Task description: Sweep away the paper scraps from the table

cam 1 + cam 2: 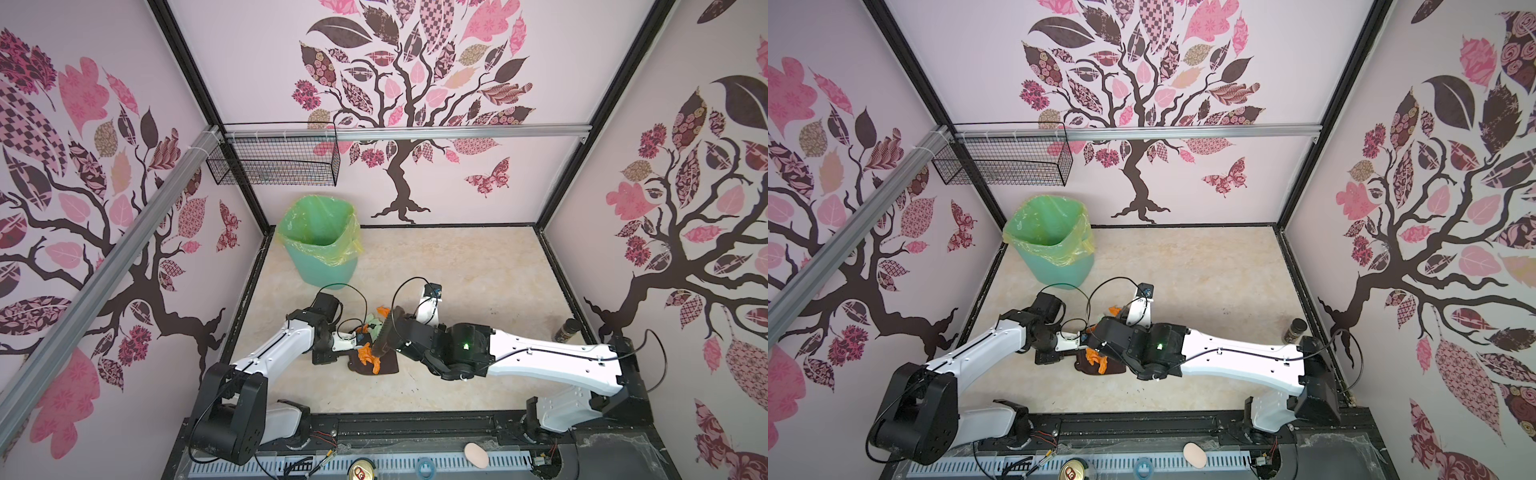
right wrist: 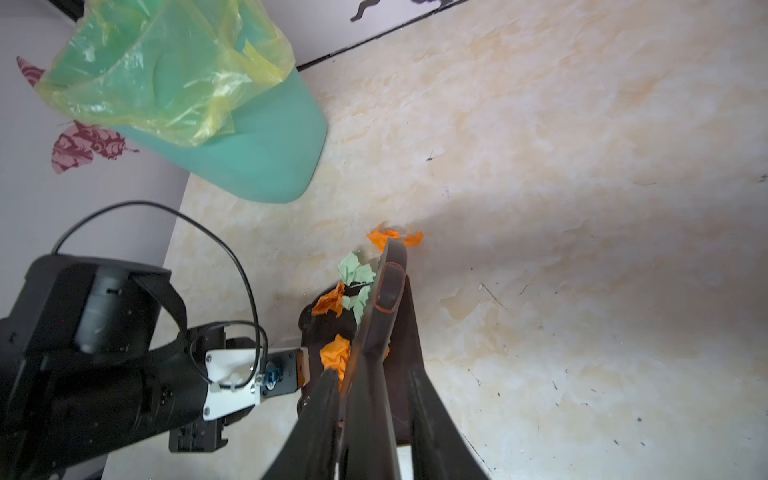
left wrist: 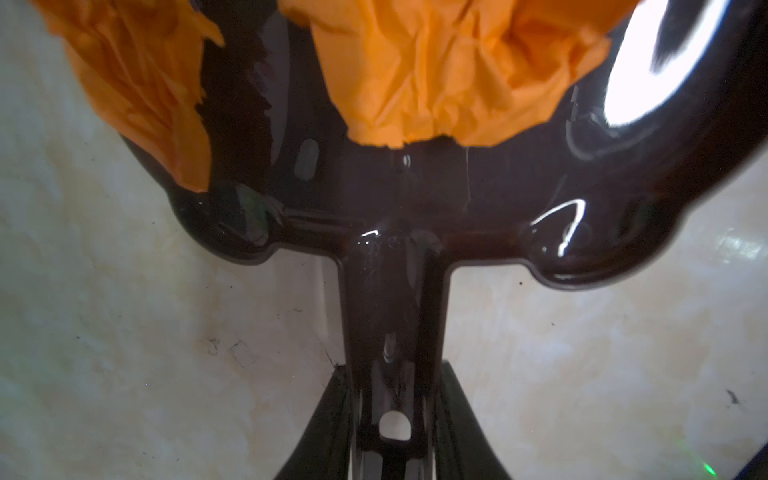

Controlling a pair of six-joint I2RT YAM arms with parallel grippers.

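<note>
The left pincer was pinching the narrow stem of a dustpan, one dark finger on each side of it. The pan was glossy, dark brown plastic with a rounded, lobed back edge. It lay low on the table, a flat beige surface with a faint marbled look and a few dark specks.

The right pincer was pressed onto the handle of a brush, a slim dark wand with a smooth oval inset near its tip. In a top view its row of stiff bristles faced the pan's open side.

The paper scraps were small crumpled wads of thin, creased tissue. Two orange ones sat inside the pan. Pale green ones and another orange piece were bunched at the pan's far side edge against the brush. One more orange wad lay on the bare table just past the brush tip.

Near the far left corner stood a teal bin, smooth-sided and tapering, and well apart from the pile. A filmy, wrinkled yellow-green liner was folded over its rim.
</note>
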